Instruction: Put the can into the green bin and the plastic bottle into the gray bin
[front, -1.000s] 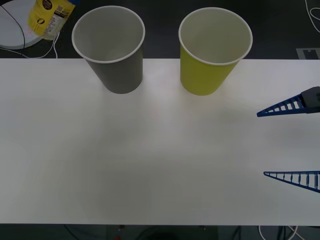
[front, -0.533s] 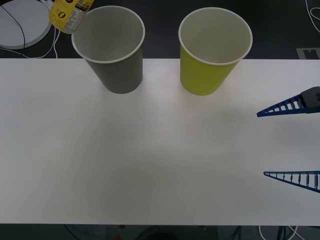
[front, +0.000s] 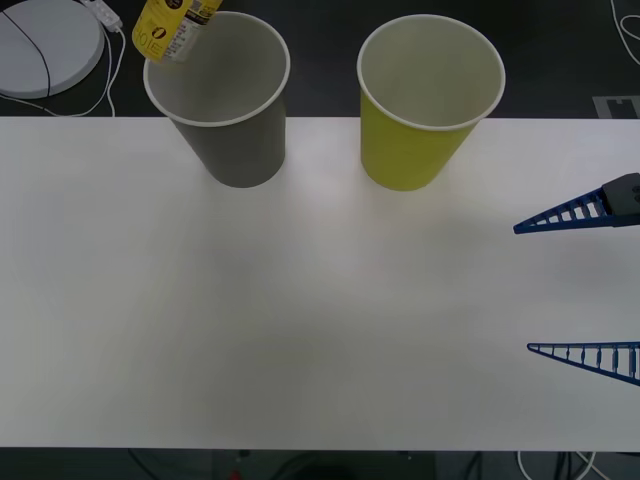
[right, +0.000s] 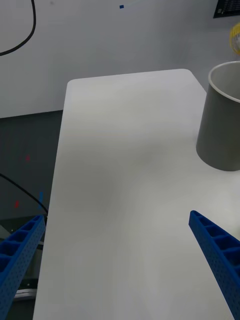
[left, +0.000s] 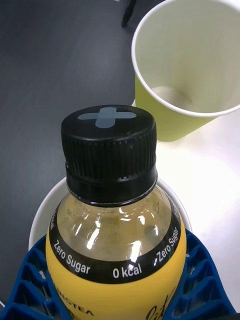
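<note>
We have the plastic bottle pinched between the blue ribbed jaws of the left gripper, which press on its yellow-labelled body from both sides and leave the black cap and neck free. In the front view the plastic bottle hangs tilted at the far left rim of the gray bin, partly over the rim but not yet over the middle of the opening; we judge it is held high like this so that it clears the rolled white rim before it is let go, and that it needs to come a little further over the white inside first. The green bin stands upright just beside the gray one, apart from it, and the left wrist view looks down into the green bin, where we can make out no can. Our right gripper waits at the right edge with its jaws spread wide and nothing between them, well apart from both bins, presumably kept out of the left arm's way. The white surface carries the two bins along its far edge. Beyond it the floor is dark, with a white round disc and a cable at the far left.
</note>
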